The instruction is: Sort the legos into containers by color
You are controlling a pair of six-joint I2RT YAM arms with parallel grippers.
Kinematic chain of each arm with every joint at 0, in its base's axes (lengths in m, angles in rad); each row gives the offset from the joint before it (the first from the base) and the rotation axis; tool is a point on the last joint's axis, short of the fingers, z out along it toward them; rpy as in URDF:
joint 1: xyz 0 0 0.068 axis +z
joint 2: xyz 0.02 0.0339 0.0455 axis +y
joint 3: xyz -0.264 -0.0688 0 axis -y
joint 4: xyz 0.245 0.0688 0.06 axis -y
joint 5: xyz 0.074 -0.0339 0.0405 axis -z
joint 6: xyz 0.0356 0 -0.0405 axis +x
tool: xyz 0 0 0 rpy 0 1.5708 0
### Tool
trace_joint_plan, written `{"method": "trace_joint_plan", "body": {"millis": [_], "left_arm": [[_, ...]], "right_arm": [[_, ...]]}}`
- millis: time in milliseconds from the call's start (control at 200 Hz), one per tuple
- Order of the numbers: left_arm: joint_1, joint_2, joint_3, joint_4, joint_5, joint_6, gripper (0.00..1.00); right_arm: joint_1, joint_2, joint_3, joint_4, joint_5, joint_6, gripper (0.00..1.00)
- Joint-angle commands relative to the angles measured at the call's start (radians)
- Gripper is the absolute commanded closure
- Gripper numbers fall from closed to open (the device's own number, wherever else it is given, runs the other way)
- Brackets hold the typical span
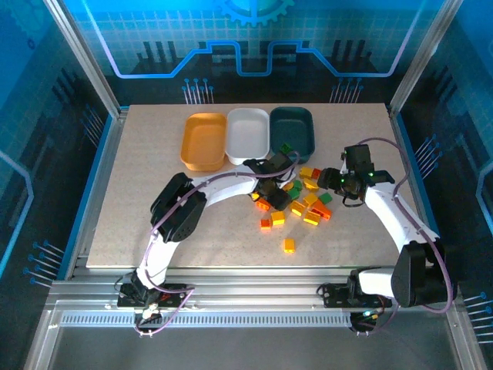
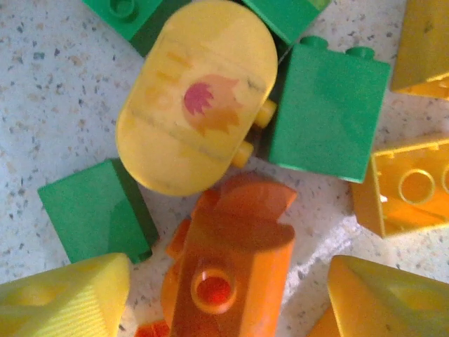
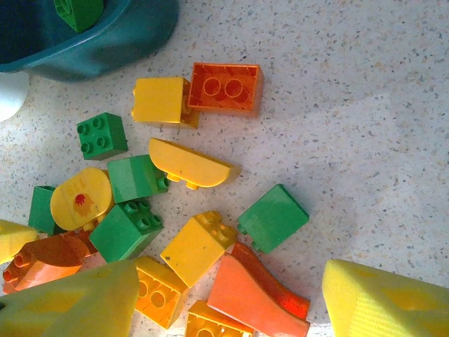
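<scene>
Three trays stand side by side in a row at the far side of the table point(image 1: 131, 231): orange-yellow tray point(image 1: 203, 142) on the left, white tray point(image 1: 248, 132) in the middle, teal tray point(image 1: 293, 127) on the right.

Contents: the teal tray holds one green brick point(image 1: 286, 147), lying by its near wall. The overhead view shows plain floors in the orange-yellow and white trays.

The pile of bricks point(image 1: 300, 202), with yellow, orange and green mixed, sits on the table just in front of the white and teal trays. One yellow brick point(image 1: 289, 245) lies apart from it, nearer the arm bases.

The left gripper point(image 1: 269, 187) is low over the left edge of the pile, near the white tray's near rim. In the left wrist view its fingertips point(image 2: 63, 298) stand apart on either side of an orange brick point(image 2: 228, 260), with bare table showing on both sides. The jaws are partly open and grip nothing.

The right gripper point(image 1: 341, 182) is over the right edge of the pile. In the right wrist view its fingertips point(image 3: 386, 302) are wide apart above loose bricks, and it holds nothing.
</scene>
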Motion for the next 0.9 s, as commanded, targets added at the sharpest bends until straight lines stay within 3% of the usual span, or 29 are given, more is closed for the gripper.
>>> {"method": "trace_joint_plan", "body": {"millis": [0,495,895], "left_arm": [[-0.002,0.03,0.052,-0.035,-0.03,0.028,0.3],[0.0,0.021,0.036,-0.021,-0.059,0.065,0.62],[0.028,-0.141,0.03,-0.028,-0.045,0.042,0.67]], "right_arm": [[-0.017,-0.01,0.008,-0.028,0.015,-0.002,0.29],[-0.021,-0.021,0.013,-0.033,0.017,0.002,0.3],[-0.022,-0.024,0.009,-0.029,0.0,0.004,0.31]]}}
